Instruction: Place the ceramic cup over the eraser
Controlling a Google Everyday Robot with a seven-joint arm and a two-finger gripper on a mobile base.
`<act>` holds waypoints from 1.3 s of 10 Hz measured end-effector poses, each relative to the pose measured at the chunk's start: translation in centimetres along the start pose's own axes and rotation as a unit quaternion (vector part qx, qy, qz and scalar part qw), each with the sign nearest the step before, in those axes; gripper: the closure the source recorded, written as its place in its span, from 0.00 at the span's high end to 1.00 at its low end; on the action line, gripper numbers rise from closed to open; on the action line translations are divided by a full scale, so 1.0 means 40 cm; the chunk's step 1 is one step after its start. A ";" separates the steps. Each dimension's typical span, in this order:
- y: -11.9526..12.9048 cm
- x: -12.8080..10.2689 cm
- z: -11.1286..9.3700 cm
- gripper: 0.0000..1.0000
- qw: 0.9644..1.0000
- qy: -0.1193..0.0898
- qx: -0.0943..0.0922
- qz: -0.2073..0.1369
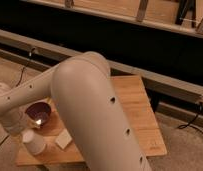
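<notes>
Arm (95, 115) huge across frame: upper link from bottom centre up to elbow near top centre, forearm running down-left to left edge, wrist bent downward at lower left.

Gripper hidden behind that wrist, lower left of frame, just left of the cup. Open or closed: can't tell. Contact with the cup: can't tell either.

Ceramic cup (34, 142) at lower left, whitish, standing on front-left corner of wooden table (140, 110), right beside the wrist. Rim-up or rim-down: not resolvable.

Dark maroon bowl (37, 111) just above the cup in frame, upright on table, bright glint inside, upper part tucked under the forearm.

Pale beige block (63, 140) just right of the cup, flat on table, small gap to the cup, right side cut off by the arm.

Right half of table bare wood, visible at centre right.

Behind table: grey rail (160, 82) diagonal from left edge down to right edge, dark panel above it, light wooden boards along top of frame.

Black cable (192, 122) on floor at right.
</notes>
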State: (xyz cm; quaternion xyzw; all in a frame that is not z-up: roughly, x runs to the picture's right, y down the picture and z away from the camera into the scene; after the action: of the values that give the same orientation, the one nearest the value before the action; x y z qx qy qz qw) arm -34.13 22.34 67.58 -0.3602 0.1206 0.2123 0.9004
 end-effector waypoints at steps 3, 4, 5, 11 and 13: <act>0.009 -0.008 0.013 0.65 1.000 0.002 0.000 -0.012; 0.012 -0.011 0.017 0.65 1.000 0.002 0.000 -0.015; 0.015 -0.013 0.022 0.62 1.000 0.003 0.000 -0.019; 0.013 -0.014 0.042 0.09 1.000 0.009 0.006 -0.026; 0.008 -0.018 0.034 0.09 1.000 0.003 0.008 -0.023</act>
State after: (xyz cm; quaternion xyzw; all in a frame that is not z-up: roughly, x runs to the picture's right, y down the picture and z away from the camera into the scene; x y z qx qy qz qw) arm -34.81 23.28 68.62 -0.3563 0.1171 0.1894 0.9075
